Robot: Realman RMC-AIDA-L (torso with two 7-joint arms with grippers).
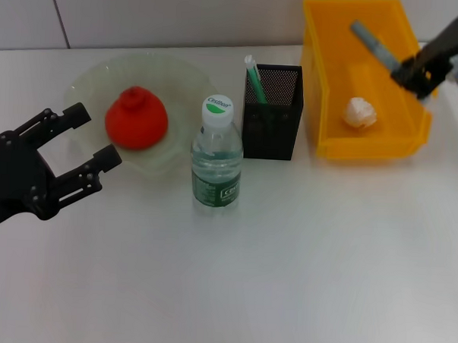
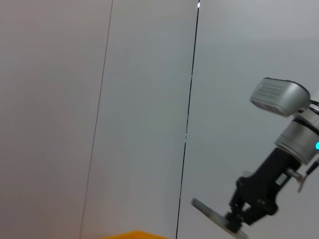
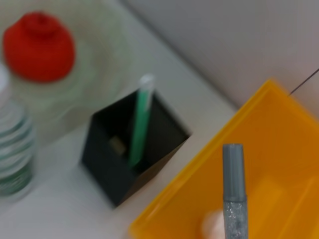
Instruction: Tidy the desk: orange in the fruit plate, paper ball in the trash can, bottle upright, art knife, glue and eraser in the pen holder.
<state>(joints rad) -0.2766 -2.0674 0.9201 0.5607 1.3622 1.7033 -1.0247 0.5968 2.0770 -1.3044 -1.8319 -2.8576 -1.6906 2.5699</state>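
The orange lies in the fruit plate. The bottle stands upright in front of the plate. The pen holder holds a green-and-white stick; in the right wrist view a small beige block, likely the eraser, lies inside it. The paper ball lies in the trash can. My right gripper is shut on a slim grey stick-shaped tool and holds it above the trash can. My left gripper is open and empty, just in front of the plate.
The trash can stands right of the pen holder at the back right. The wall runs close behind the table. The left wrist view shows the wall, my right gripper with the grey tool and a corner of the trash can.
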